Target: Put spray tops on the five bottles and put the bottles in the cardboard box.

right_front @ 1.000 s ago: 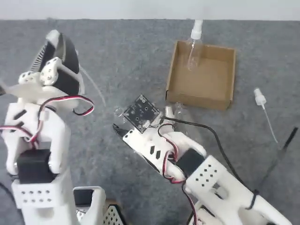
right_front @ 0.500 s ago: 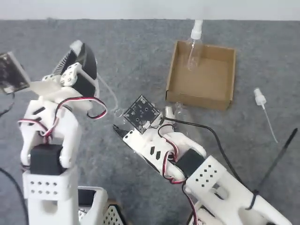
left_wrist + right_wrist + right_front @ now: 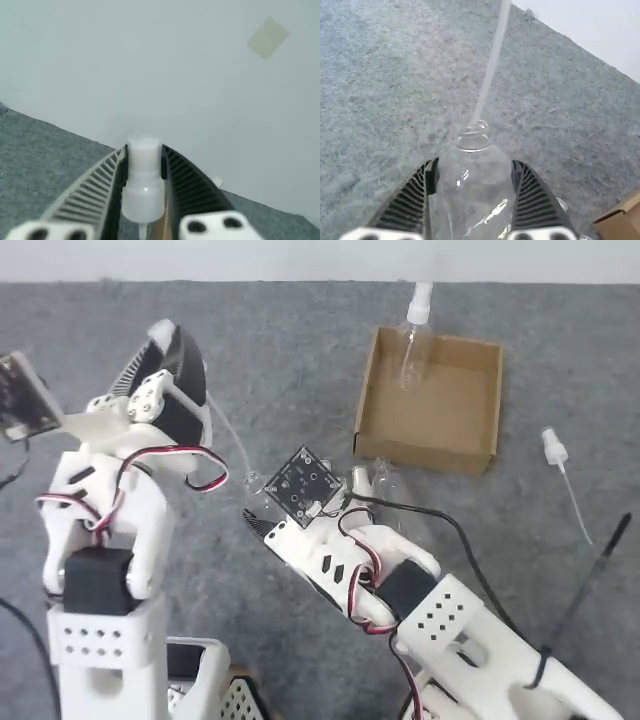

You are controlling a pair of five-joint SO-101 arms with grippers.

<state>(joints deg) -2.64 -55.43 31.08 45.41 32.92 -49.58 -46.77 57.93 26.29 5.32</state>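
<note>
- Left gripper [image 3: 144, 150]: jaws closed on a white spray top [image 3: 144, 185], held clear of the tabletop [image 3: 280, 350]; its dip tube [image 3: 490, 65] hangs slanted toward the right arm
- Right gripper [image 3: 475, 167]: jaws clamped on the shoulders of a clear open bottle [image 3: 475, 200], mouth facing the left arm, in front of the box and to its left in the high view
- Change: over the last second the left arm swings in toward the right arm and carries the tube tip to the bottle mouth; the last half second shows almost no shift; whether the tip is inside the neck I cannot tell
- Meaning: judged as the threading step of one capping; the head is not yet seated
- Cardboard box [image 3: 425, 455]: holds one capped bottle [image 3: 412, 350], upright at its far wall
- Second open bottle [image 3: 378, 478]: just beside the box's near wall, uncapped
- Loose spray top [image 3: 556, 452]: lies on the tabletop, right of the box
- Progress: one bottle boxed; most of the task remains
</note>
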